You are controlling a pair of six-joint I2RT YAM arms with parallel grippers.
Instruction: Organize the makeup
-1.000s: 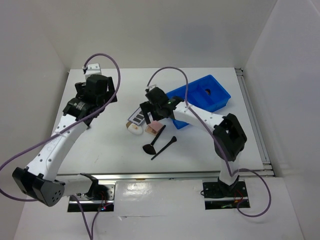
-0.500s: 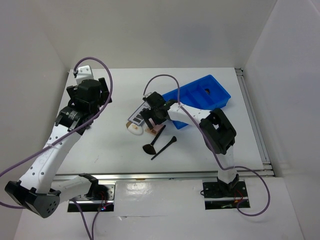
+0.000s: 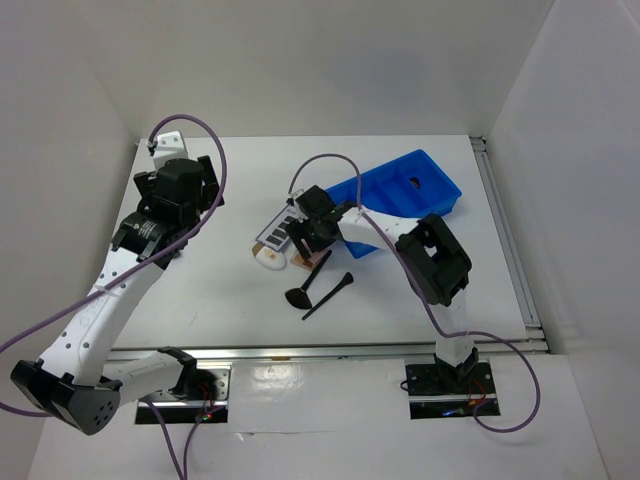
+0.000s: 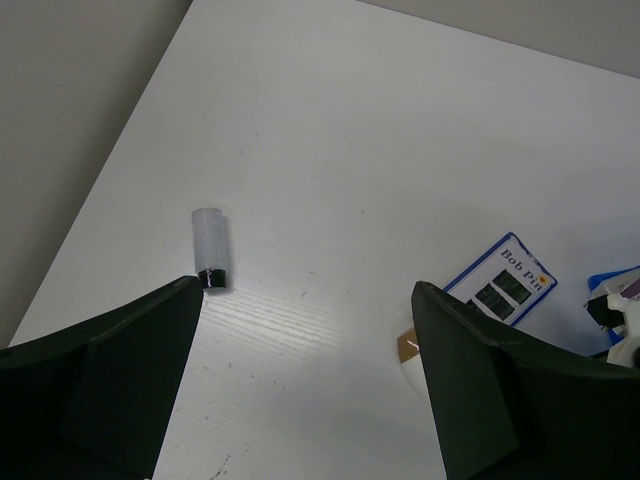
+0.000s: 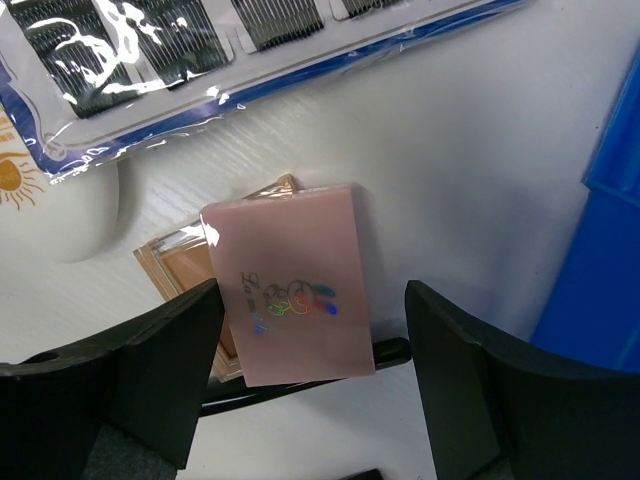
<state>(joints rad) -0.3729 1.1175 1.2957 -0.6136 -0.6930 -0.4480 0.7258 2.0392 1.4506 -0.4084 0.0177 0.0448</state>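
Note:
The pink square compact [image 5: 295, 295] lies on top of a separate tan palette on the table. My right gripper [image 5: 315, 300] is low over it, open, one finger on each side of the compact. A black brush [image 5: 390, 352] runs under the compact; a second brush [image 3: 330, 295] lies nearer me. The white sponge [image 5: 60, 215] rests beside a blue-edged card of dark pins [image 5: 200, 50]. My left gripper [image 4: 305, 300] hangs open over bare table, with the same card [image 4: 500, 280] to its right.
The blue compartmented tray [image 3: 400, 190] stands at the back right, its edge [image 5: 610, 230] close to my right gripper. A small clear vial with a black cap [image 4: 210, 248] lies by my left gripper's left finger. White walls enclose the table.
My right gripper came down over the pink compact and its jaws narrowed around it. My left arm drew back to the left a second ago and has since held still.

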